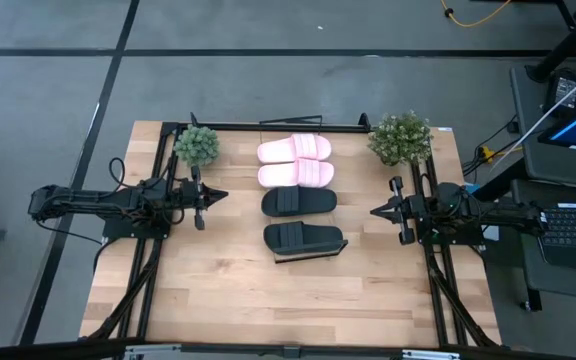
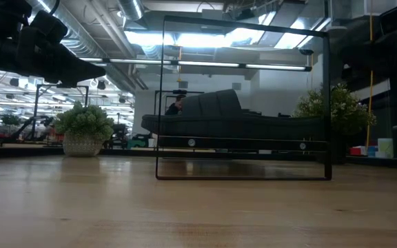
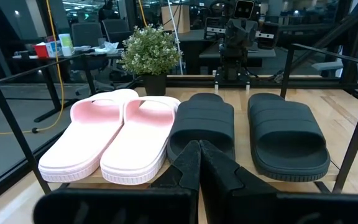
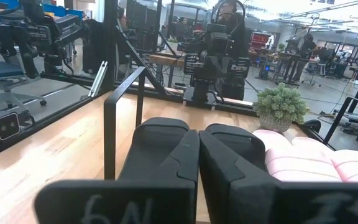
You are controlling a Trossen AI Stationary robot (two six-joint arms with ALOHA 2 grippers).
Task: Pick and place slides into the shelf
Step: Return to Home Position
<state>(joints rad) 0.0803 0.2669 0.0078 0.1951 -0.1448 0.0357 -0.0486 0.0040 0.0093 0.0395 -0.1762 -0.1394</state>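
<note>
Four slides lie side by side in a row at the table's middle: two pale pink ones [image 1: 294, 150] [image 1: 297, 175] toward the far edge and two black ones [image 1: 299, 202] [image 1: 304, 237] nearer. They rest sole-down on the light-wood shelf [image 3: 244, 167] inside its thin black frame [image 2: 243, 176]. My left gripper [image 1: 218, 197] is shut and level at the row's left, pointing at the slides. My right gripper [image 1: 376, 211] is shut and level at the row's right. Neither touches anything.
Two small potted plants stand at the far left [image 1: 196, 145] and far right [image 1: 400, 137] of the table. Black rails [image 1: 158, 250] [image 1: 438, 280] run along both sides. Bare wooden tabletop [image 1: 288, 300] lies between the slides and the near edge.
</note>
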